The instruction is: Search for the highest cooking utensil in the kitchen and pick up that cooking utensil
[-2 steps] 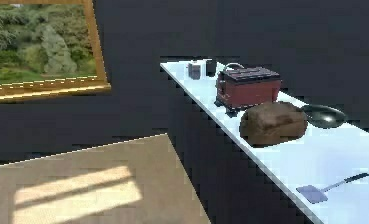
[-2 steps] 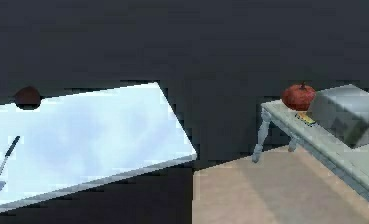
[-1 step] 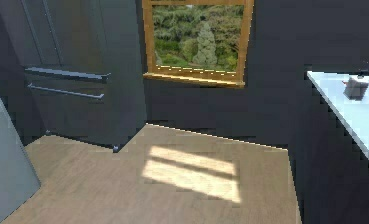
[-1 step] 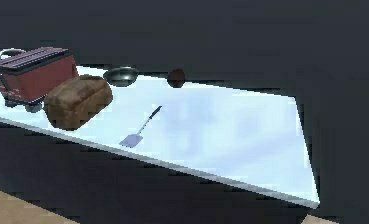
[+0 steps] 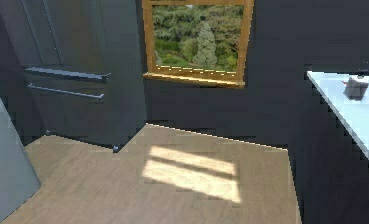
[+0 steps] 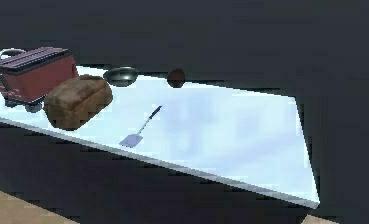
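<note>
A spatula (image 6: 141, 127) with a dark handle and a pale flat blade lies on the pale countertop (image 6: 232, 130), its blade toward the front edge. To its left sits a brown loaf of bread (image 6: 78, 101). Behind the loaf stands a red toaster (image 6: 34, 72). A small dark green bowl (image 6: 121, 75) and a dark round thing (image 6: 177, 76) rest near the back of the counter.
In the forward view a dark refrigerator (image 5: 77, 70) stands at the left, and a wood-framed window (image 5: 197, 40) is set in the dark wall. A pale counter (image 5: 347, 100) with a small box-like thing (image 5: 358, 87) runs along the right. Sunlit wooden floor (image 5: 172, 170) lies ahead.
</note>
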Tool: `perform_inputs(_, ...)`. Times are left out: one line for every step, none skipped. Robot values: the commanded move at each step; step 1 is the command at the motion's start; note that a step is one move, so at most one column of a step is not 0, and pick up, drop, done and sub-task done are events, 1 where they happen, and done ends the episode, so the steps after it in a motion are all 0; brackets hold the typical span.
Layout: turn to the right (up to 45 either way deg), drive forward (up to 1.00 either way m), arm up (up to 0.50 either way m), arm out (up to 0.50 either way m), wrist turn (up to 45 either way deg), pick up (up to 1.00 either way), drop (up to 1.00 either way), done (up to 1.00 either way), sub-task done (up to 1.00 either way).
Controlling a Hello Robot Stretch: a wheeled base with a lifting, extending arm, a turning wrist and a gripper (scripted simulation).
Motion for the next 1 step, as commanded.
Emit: perform_inputs(0.0,0.0,0.38,0.0,0.0,0.0,0.0,0.0,0.0)
